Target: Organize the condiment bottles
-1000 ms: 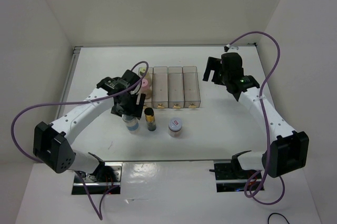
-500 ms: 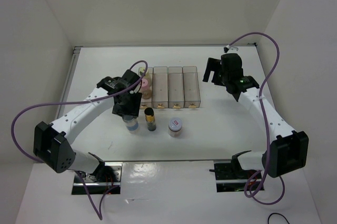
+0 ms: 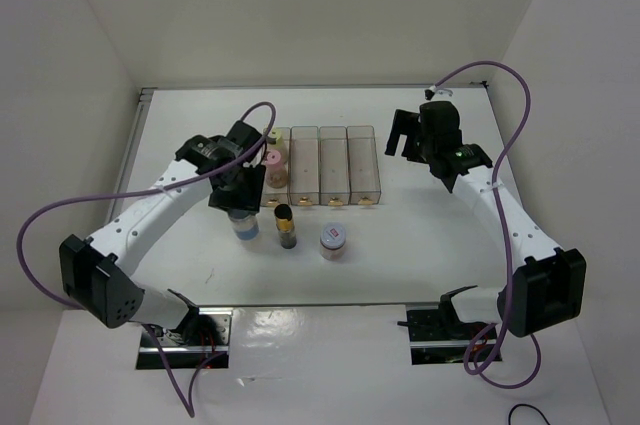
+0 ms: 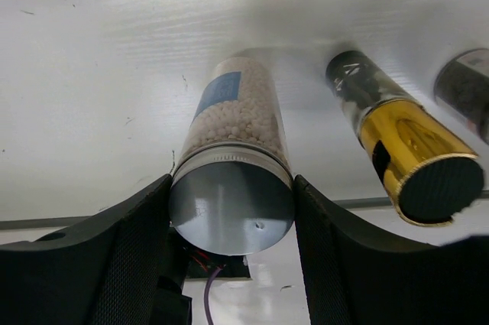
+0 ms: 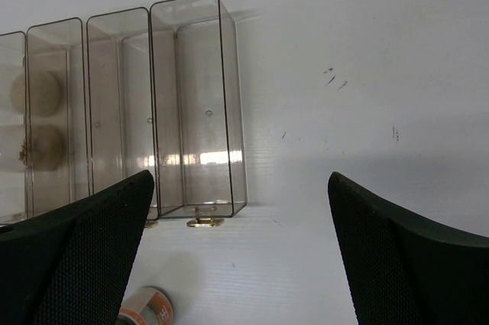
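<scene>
Clamping clear cylindrical jar (image 4: pixel 219 94), smooth grey lid (image 4: pixel 229 214), white beads (image 4: pixel 244 122): left fingers (image 4: pixel 126 256); right fingers (image 5: pixel 84 241) wide.

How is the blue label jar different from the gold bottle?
The blue-label jar holds white beads; the gold-banded bottle looks dark inside. The jar's lid is silver, the bottle's black. The left end effector grips the jar; the bottle stands free. Both are upright cylinders.

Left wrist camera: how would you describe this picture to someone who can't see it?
The left gripper clasps a silver-lidded, blue-labelled jar of white beads. Beside it on the white table stands a dark bottle with a gold band, and another jar peeks in at the right edge.
</scene>
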### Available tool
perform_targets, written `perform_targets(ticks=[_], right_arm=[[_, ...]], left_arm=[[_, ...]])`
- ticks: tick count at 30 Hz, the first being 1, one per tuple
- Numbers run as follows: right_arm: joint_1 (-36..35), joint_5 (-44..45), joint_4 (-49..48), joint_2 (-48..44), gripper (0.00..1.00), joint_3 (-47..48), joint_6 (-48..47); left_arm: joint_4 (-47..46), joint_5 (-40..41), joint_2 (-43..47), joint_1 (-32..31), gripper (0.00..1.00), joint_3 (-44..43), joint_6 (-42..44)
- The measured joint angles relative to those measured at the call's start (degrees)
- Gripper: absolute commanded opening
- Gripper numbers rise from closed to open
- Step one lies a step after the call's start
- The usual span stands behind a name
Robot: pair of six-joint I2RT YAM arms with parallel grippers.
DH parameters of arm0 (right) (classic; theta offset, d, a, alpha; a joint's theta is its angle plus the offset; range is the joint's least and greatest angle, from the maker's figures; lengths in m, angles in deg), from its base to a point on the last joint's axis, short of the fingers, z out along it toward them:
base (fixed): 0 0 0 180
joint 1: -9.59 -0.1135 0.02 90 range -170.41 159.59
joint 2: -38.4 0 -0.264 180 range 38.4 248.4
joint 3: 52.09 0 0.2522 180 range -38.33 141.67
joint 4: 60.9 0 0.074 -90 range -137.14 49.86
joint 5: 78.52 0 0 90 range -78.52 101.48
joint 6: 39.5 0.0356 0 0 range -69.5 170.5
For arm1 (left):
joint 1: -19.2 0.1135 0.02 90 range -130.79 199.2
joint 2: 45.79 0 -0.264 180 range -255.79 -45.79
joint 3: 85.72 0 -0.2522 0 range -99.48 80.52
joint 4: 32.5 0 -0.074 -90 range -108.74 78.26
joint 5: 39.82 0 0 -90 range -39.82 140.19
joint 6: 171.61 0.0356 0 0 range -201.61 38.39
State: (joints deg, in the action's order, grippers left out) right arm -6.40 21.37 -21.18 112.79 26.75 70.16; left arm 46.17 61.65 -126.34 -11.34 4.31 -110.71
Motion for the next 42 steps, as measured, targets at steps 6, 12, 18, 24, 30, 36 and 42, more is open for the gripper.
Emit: perform_targets(ticks=[6,12,18,24,30,36,42], right_arm=[[0.0,0.0,0.0,0.0,0.99,0.0,0.0],[0.0,0.0,0.0,-0.02,0.99,0.0,0.0],[0.0,0.07,0.0,-0.24,0.99,0.0,0.09],[0.0,0.55,0.0,-0.96,0.99,0.0,0.22],[0.0,1.46,0.04,-1.53,0.99,0.0,0.42],[0.0,2.56,0.11,-2.4,0.99,0.0,0.81],[0.0,3.43,0.22,-2.82,0.99,0.0,0.98]], left_arm=[[3.76,0.33,-0.2,0.0,0.54,-10.93,0.42],[7.21,2.27,-2.12,0.0,0.54,-24.44,0.85],[8.76,2.12,-7.85,0.0,0.55,-36.63,3.34],[6.29,1.31,-14.29,0.0,0.55,-46.93,6.69],[2.23,1.27,-22.64,0.0,0.55,-51.04,9.73],[-1.36,1.11,-27.74,0.0,0.55,-51.04,11.47],[-3.98,0.13,-31.5,0.0,0.55,-53.64,12.72]])
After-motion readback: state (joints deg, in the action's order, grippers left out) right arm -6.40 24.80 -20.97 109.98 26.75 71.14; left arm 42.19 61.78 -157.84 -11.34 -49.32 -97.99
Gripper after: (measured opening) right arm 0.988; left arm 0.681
